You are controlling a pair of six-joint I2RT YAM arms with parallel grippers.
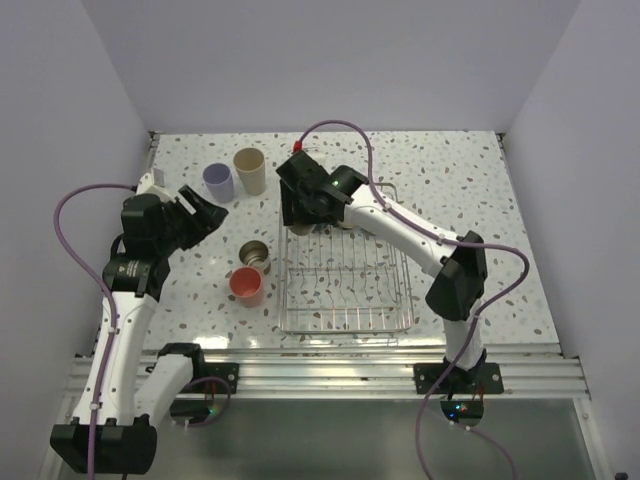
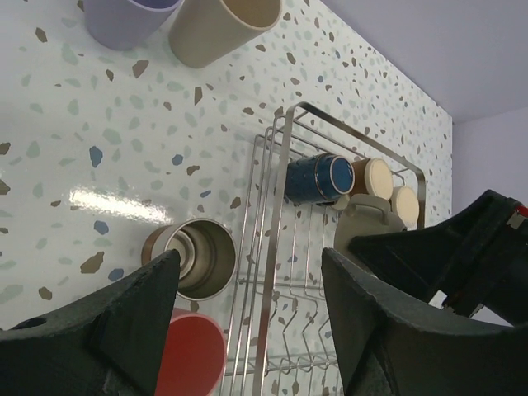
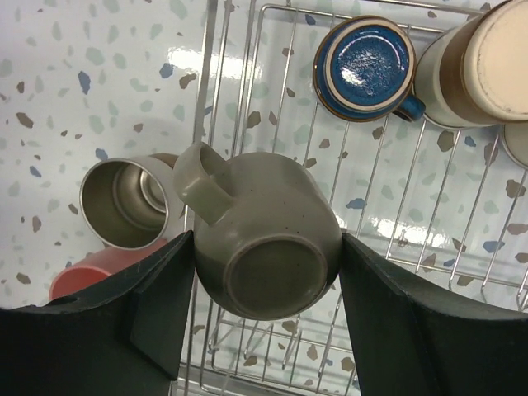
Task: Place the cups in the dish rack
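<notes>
My right gripper (image 1: 305, 222) (image 3: 268, 276) is shut on a grey-olive mug (image 3: 264, 235), bottom up with its handle to the upper left, held over the far left part of the wire dish rack (image 1: 345, 329) (image 3: 204, 99). A dark blue mug (image 3: 363, 64) and tan cups (image 3: 478, 66) lie in the rack's far end. My left gripper (image 1: 205, 212) (image 2: 247, 330) is open and empty above a steel cup (image 1: 255, 256) (image 2: 191, 256) and a coral cup (image 1: 246, 286) (image 2: 191, 355), both left of the rack. A lavender tumbler (image 1: 218, 182) and a beige tumbler (image 1: 250, 170) stand farther back.
The steel cup (image 3: 124, 202) stands close against the rack's left rim (image 2: 285, 165). White walls close in the table at the back and both sides. The near part of the rack holds no cups.
</notes>
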